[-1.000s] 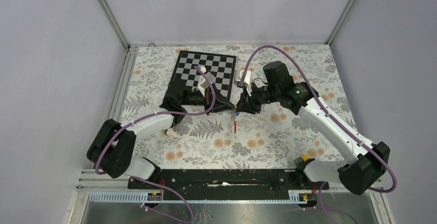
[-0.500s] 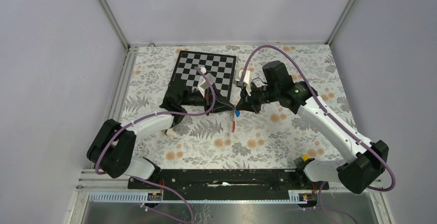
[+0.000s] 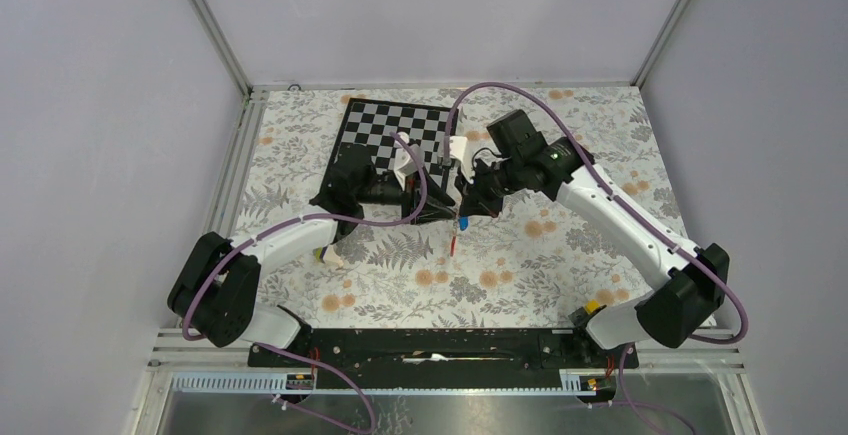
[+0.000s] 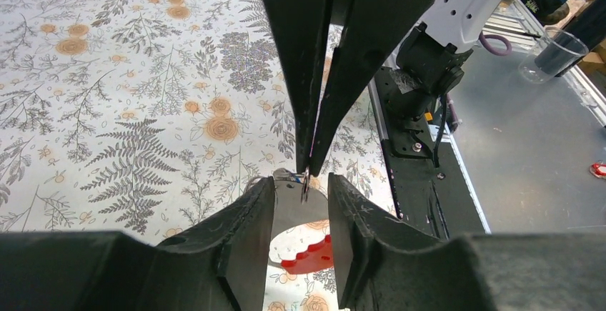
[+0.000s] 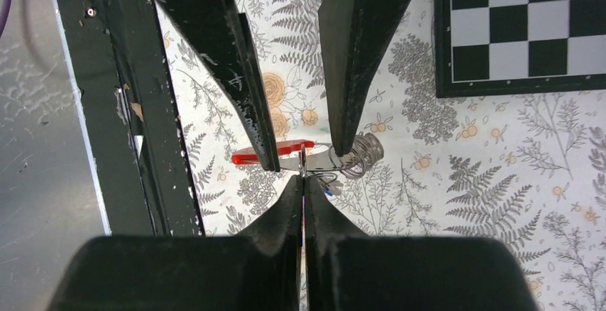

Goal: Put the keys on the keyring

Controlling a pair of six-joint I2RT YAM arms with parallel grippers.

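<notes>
You are handling light, fiddly things here. The keys (image 3: 465, 223) are a tiny metal blade on a small blue plastic tag. They are stiff and smooth, and likely to twist or slip out of a pinch, so take the flat of the tag or the blade's broad side, never an edge. The keyring (image 3: 455, 244) is a limp strap, part red and part grey. Expect it to sag and swing from wherever you hold it, so grip it close to the end you want to steer.

Your right end effector (image 5: 304, 186) has its fingers pressed together on a thin sliver of metal. I judge that to be the key, since the blue tag shows just beside the tips. Your left end effector (image 4: 301, 182) stands apart and grips nothing. The grey part of the strap shows in its gap, and the red part droops below.

The two meet nose to nose above the counter (image 3: 560, 255), near its middle. You cannot tell whether the red end touches the counter, nor whether the key is already threaded on.
</notes>
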